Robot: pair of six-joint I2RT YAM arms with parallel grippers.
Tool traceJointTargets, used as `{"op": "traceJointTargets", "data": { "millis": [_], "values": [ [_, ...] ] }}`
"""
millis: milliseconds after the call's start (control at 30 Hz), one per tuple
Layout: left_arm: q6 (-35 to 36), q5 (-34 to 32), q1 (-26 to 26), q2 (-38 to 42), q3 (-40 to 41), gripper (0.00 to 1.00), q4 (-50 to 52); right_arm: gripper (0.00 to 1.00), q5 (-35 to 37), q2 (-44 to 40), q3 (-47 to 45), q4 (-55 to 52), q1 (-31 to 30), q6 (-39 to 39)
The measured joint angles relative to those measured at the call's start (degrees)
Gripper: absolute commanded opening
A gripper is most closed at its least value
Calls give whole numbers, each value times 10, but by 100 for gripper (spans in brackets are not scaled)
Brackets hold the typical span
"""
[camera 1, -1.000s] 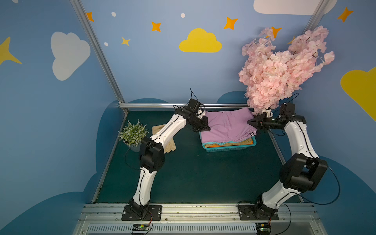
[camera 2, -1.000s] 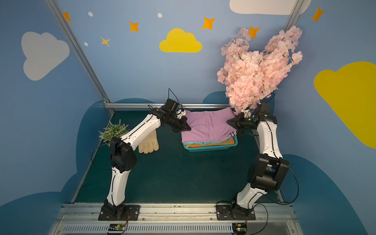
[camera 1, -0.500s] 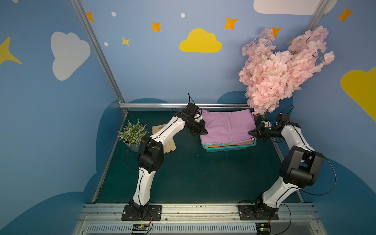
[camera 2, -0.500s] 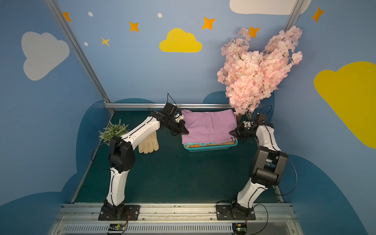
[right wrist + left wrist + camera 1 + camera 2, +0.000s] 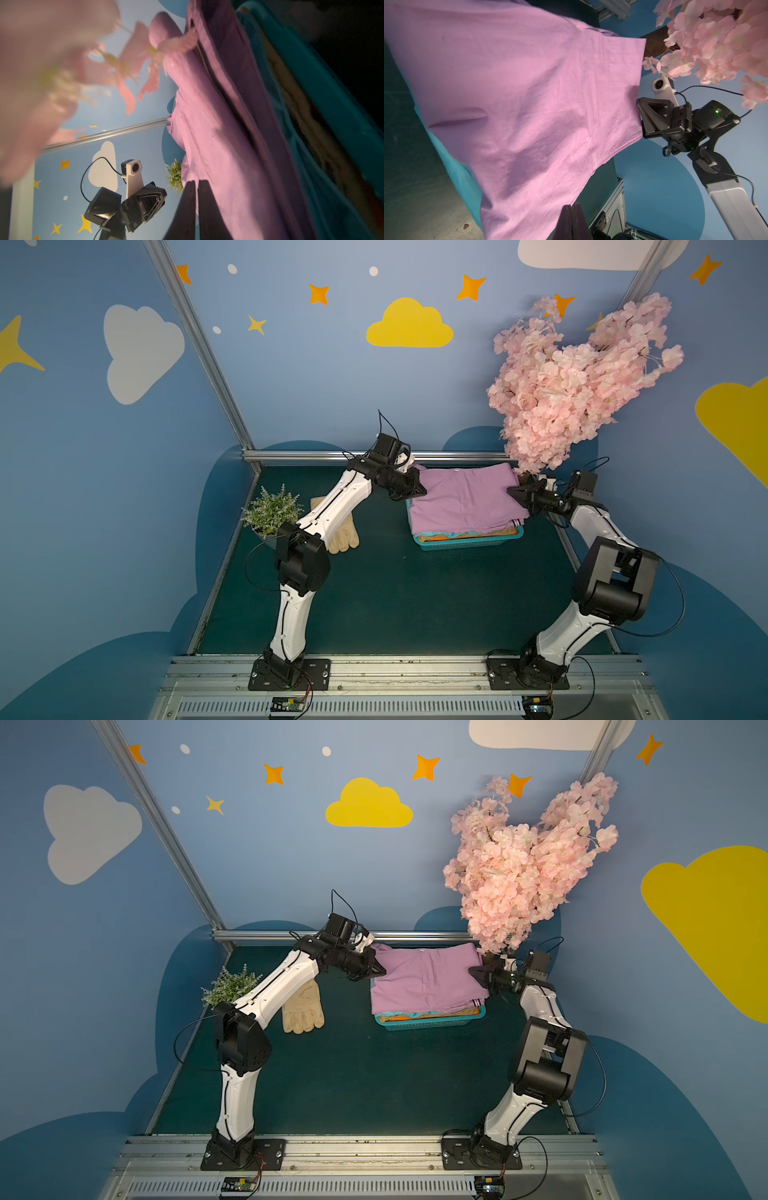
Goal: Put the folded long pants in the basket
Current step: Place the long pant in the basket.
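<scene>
Both top views high at front, angled down over whole table [image 5: 395, 593], wrist views close — facing each other across lilac pants [image 5: 529, 104]

**A:** How is the left arm set?

**B:** It rises from its near base to a bent elbow, and the forearm slants far and right. The left end effector [image 5: 419, 492] lies level with its tip pointing right, its fingers [image 5: 566, 216] pressed together on the edge of the pants [image 5: 465, 499].

**A:** And the right arm?

**B:** Roughly mirrored, with the elbow out to the right and the forearm reaching far and left. The right end effector [image 5: 513, 491] points left at the other one, clamped on the opposite edge, and its fingers [image 5: 188, 199] almost meet.
</scene>
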State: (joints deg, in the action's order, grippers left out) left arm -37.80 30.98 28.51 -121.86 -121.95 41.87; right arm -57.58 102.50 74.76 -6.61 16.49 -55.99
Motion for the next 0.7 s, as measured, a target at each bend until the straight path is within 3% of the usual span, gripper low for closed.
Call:
{"op": "traceJointTargets", "data": {
  "millis": [233,467,700],
  "values": [
    [-1,-1,-5,-76,-72,6,0,0,2,100,20,165,-14,-121],
    [-8,-2,-24,-139,-97,6,7,0,10,119,15,195,-13,-140],
    [-12,-1,-30,-150,-106,8,11,1,0,116,11,244,-17,-160]
  ]
}}
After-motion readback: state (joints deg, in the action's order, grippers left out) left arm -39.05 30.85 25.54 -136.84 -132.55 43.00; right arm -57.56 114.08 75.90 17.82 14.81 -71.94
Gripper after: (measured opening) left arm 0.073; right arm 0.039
